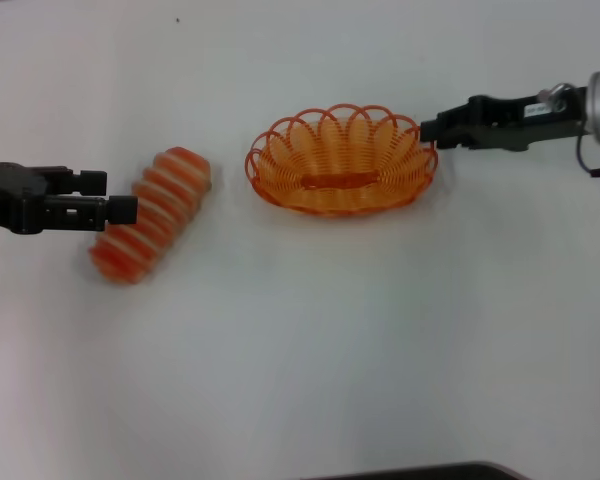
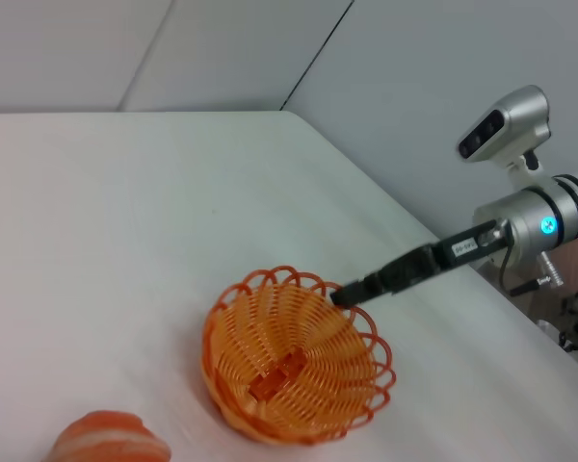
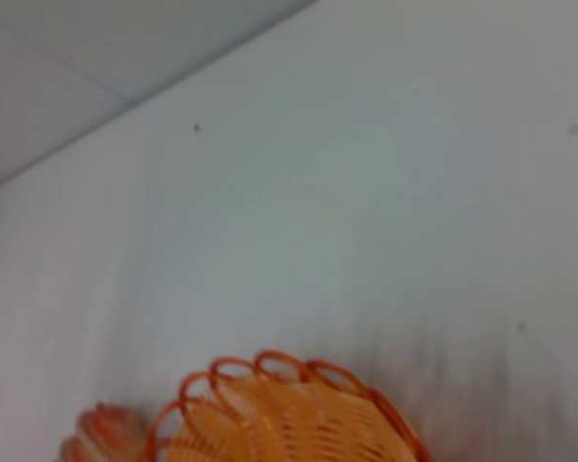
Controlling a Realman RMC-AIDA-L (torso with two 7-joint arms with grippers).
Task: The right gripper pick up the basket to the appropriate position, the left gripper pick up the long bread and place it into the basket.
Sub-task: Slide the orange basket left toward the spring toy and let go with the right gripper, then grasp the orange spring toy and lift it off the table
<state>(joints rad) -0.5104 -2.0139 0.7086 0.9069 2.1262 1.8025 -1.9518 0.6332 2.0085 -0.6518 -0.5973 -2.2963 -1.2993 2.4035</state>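
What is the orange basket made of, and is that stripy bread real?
The basket looks like glossy plastic or coated wire: thin orange strands, looped rim, open see-through sides. The long bread seems a toy, maybe foam or soft plastic: even orange-red and cream stripes, smooth matte surface. I cannot tell for sure which.

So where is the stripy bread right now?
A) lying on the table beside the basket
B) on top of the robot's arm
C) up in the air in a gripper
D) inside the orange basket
A: the long bread lies on the white table, apart from the basket, which holds no bread; the left gripper is at the bread's side and the right gripper is at the basket's rim.
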